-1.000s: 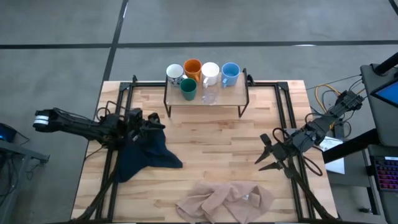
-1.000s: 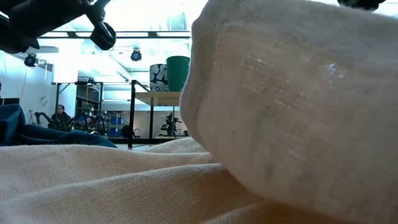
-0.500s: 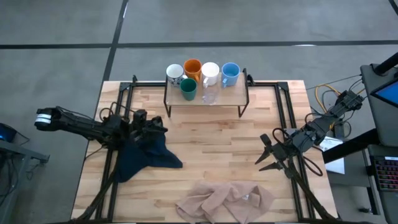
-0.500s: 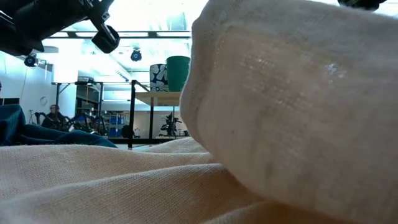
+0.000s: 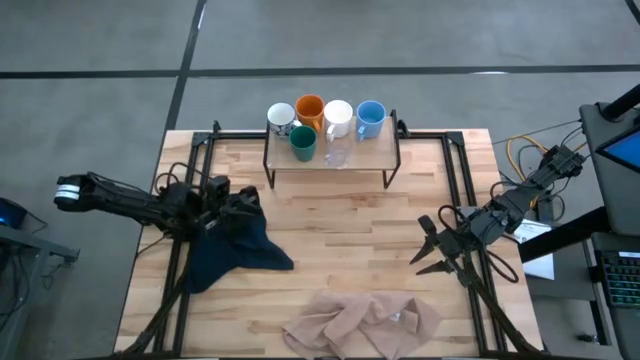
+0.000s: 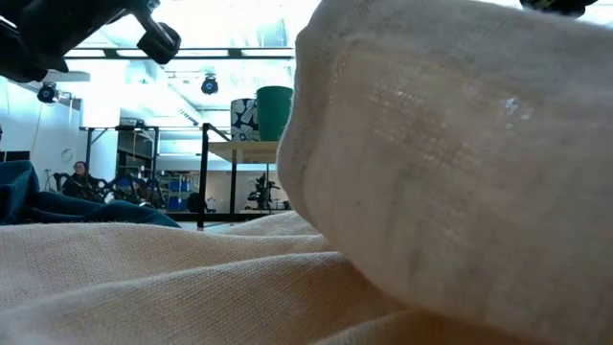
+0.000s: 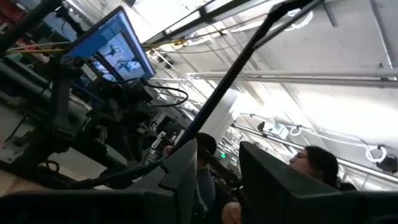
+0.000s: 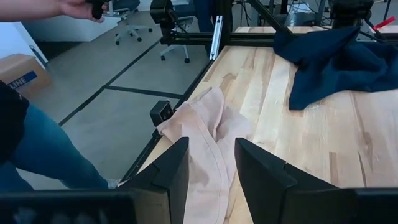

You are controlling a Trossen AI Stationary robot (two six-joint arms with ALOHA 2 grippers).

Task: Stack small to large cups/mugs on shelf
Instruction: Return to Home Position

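Holds the left gripper (image 5: 250, 203) parted and empty over the dark blue cloth (image 5: 235, 252), the right gripper (image 5: 420, 245) partly open near the table's (image 5: 350, 240) right edge. Finds all six cups (image 5: 338, 116) well apart from both, on the shelf (image 5: 375, 152) at the far edge, dark green mug (image 5: 303, 143) and glass cup (image 5: 337, 152) in front.

place: robotics lab | signs: monitor (image 7: 111, 46), storage racks (image 6: 137, 153) (far back), concrete floor (image 5: 420, 35)

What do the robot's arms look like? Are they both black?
Yes, both are dark and thin, with black cables looped along them. The left arm has a white band near its outer end. The right gripper has two pointed black fingers.
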